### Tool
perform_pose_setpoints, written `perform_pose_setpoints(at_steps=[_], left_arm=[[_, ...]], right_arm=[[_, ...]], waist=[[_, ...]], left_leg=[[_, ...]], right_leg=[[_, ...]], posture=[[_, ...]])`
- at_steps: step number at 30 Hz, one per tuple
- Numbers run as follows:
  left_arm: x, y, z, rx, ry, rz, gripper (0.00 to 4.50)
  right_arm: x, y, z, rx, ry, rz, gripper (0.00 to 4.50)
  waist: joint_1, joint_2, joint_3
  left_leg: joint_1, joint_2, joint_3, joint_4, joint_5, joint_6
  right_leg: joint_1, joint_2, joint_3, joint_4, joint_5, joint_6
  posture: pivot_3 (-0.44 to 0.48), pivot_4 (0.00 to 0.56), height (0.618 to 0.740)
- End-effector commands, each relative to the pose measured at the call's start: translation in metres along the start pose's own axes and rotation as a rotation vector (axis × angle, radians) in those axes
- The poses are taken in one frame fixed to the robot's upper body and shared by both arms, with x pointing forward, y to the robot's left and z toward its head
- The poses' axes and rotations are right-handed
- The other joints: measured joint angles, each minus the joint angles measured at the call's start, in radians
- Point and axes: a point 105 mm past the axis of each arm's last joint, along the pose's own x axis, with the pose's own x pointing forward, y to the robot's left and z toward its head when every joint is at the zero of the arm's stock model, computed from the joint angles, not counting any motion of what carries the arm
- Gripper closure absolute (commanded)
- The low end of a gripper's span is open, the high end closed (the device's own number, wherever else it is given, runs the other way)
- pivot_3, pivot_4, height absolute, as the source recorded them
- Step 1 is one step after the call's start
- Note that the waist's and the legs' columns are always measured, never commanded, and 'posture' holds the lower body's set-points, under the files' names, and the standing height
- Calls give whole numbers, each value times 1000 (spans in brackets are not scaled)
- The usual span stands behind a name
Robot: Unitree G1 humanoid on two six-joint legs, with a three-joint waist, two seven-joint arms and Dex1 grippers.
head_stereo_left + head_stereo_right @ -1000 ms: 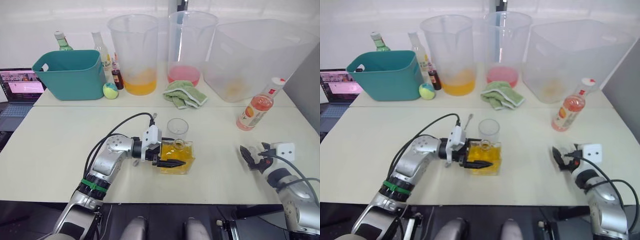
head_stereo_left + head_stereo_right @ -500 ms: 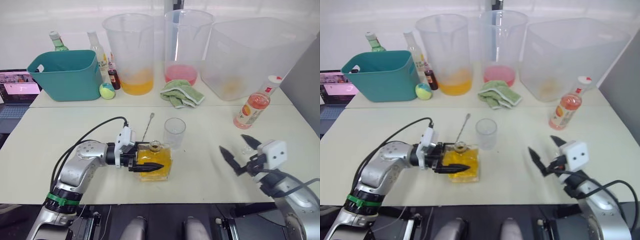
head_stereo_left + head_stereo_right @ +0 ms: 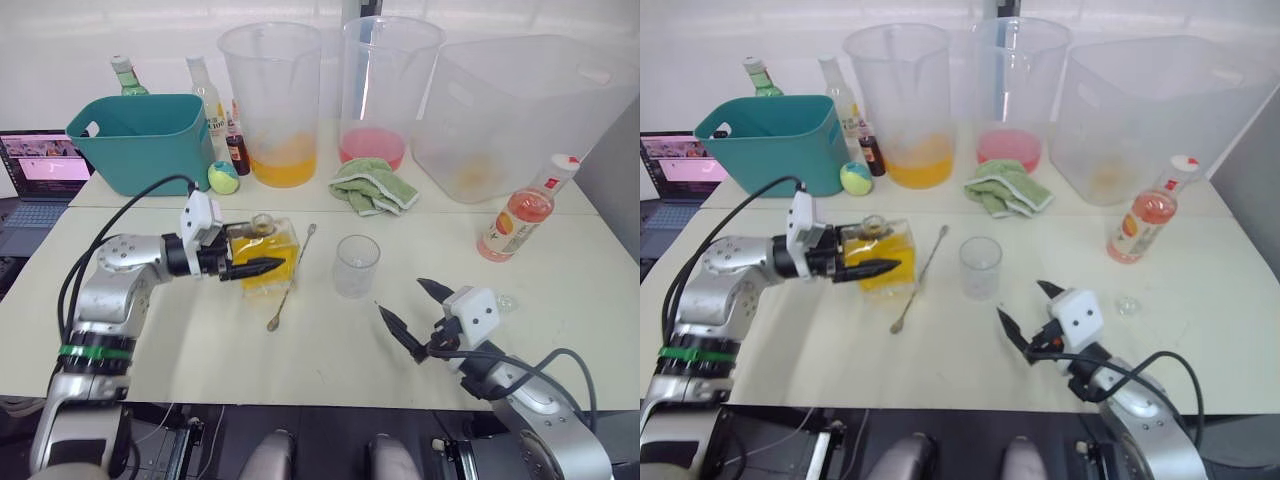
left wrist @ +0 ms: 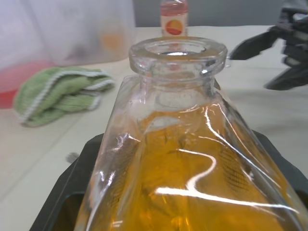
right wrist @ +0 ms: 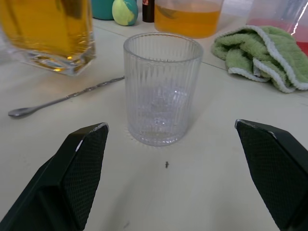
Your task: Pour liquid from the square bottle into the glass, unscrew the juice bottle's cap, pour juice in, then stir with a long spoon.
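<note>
The left end effector (image 3: pixel 250 268) is clamped on the square bottle (image 3: pixel 266 252), its black fingers closed around the body, holding the bottle upright clear of the counter. The bottle has no stopper and is well filled with yellow liquid. It is left of the long spoon (image 3: pixel 292 281), which lies flat on the counter between the bottle and the glass (image 3: pixel 356 266).

The right end effector (image 3: pixel 410 313) is spread wide and empty, hovering just in front of the glass with the fingers pointed at it, one to each side in the right wrist view. The glass stands upright and looks empty.

Farther out, the juice bottle (image 3: pixel 525 211) stands near the right edge of the counter, its cap (image 3: pixel 564 162) on.

Judging by this, no pouring has been done: the first pour is only being set up, and the uncapping, the juice pour and the stirring all remain.
</note>
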Motion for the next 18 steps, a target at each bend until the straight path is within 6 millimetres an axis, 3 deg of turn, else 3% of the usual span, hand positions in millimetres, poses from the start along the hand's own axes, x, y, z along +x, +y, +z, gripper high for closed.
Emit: perform_pose_setpoints(at_steps=[1, 3, 8, 18], left_arm=[[25, 21, 34, 213, -87, 75, 1683], [46, 29, 38, 292, -99, 108, 1683], [76, 34, 37, 436, -106, 157, 1683], [103, 36, 42, 623, -120, 241, 1683]], right_arm=[[1, 4, 12, -12, -51, -2, 50], [2, 3, 13, -7, -55, -7, 50], [7, 3, 15, -7, -62, -11, 50], [16, 6, 24, 7, -82, -24, 50]], waist=[[0, -1, 0], [3, -1, 0], [-12, -2, 1], [-31, -3, 1]], left_leg=[[0, 0, 0, 1, 0, 0], [-1, 0, -1, 1, 0, 0], [-2, 0, -1, 1, 0, 0], [-3, -1, -1, 1, 0, 0]], right_leg=[[0, 0, 0, 0, 0, 0], [0, 0, -1, 0, 0, 0], [-1, 0, -2, 0, 0, 0], [-2, 0, -2, 8, 0, 0]], posture=[[0, 150, 738], [0, 150, 738], [0, 150, 738], [0, 150, 738]])
